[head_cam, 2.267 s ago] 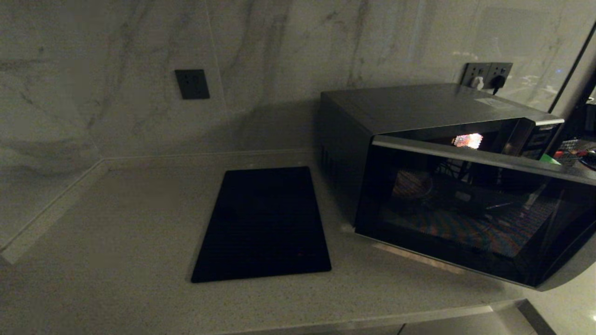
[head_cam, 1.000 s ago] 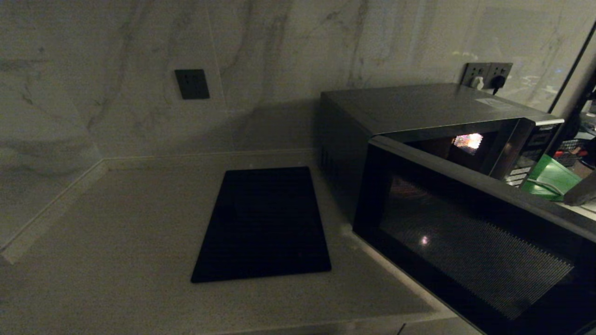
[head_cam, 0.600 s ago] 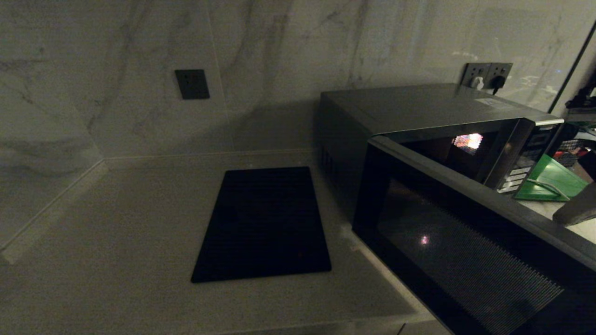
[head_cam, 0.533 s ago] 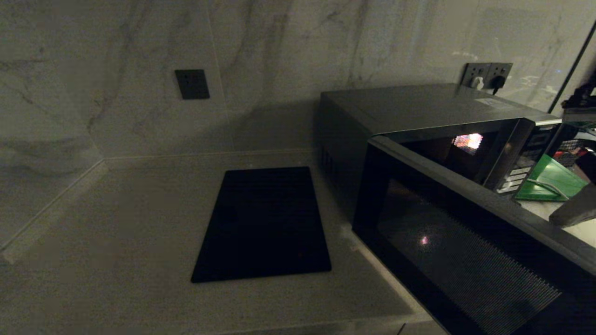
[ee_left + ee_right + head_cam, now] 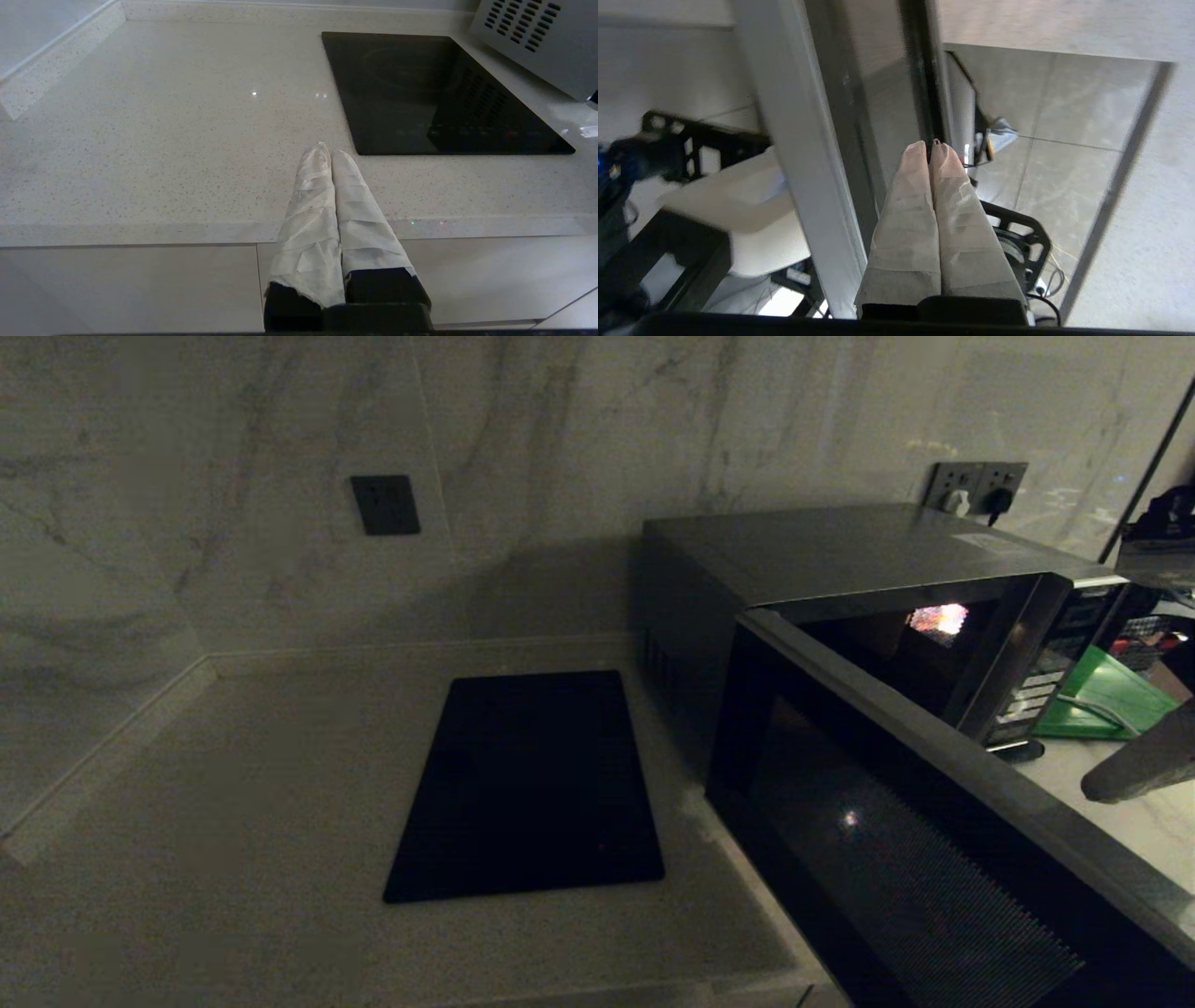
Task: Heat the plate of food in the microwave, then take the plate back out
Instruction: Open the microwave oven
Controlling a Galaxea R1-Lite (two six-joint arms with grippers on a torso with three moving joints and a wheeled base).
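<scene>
- The microwave [image 5: 840,616] stands at the back right of the counter [image 5: 233,784], door [image 5: 915,840] swung well out and the cavity lit; this looks like the door-opening step.
- A black induction cooktop [image 5: 527,784] lies just left of the microwave.
- A green board [image 5: 1106,695] sits beyond the microwave's button panel.
- Right gripper [image 5: 930,148], jaws pressed together on nothing, is beside the door's free edge.
- Left gripper [image 5: 326,151], closed and empty, is parked left of the cooktop, at the counter's front edge.
- The plate of food is not visible; the next move is to push the door further open.
</scene>
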